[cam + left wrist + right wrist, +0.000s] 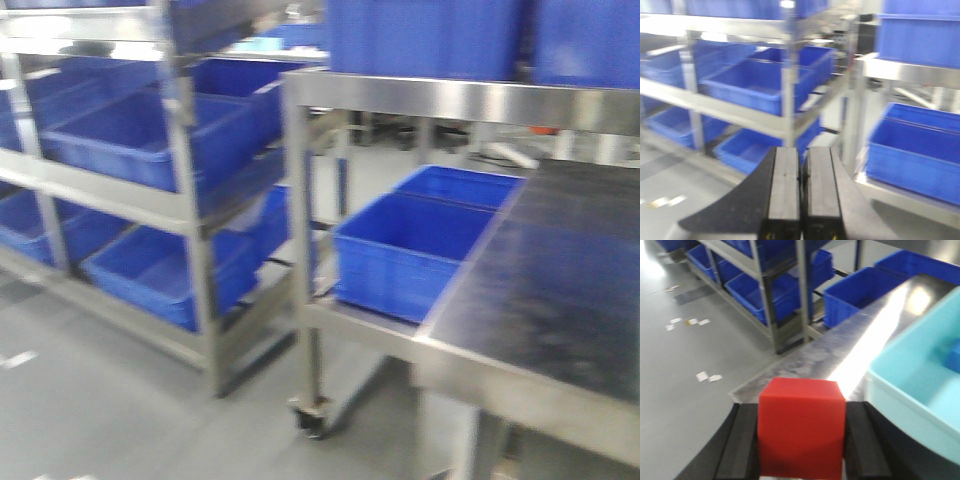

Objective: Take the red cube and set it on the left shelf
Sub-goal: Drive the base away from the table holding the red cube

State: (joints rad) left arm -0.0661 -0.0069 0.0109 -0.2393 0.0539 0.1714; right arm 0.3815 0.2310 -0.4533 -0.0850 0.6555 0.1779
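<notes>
The red cube (801, 427) fills the middle of the right wrist view, clamped between the two black fingers of my right gripper (802, 408), which is shut on it. It hangs over the near corner of the steel tabletop (840, 345). The left shelf (100, 190), a steel rack loaded with blue crates, stands at the left of the front view. It also shows in the left wrist view (740, 112) and far off in the right wrist view (765, 300). My left gripper (801, 150) is shut with nothing in it, in the air facing the rack.
A light-blue tray (910, 380) holding a small blue cube (952, 355) sits on the tabletop to the right of the cube. Blue crates (410, 250) rest on the lower shelf of a second rack behind the table. A caster wheel (312, 415) stands on grey floor between rack and table.
</notes>
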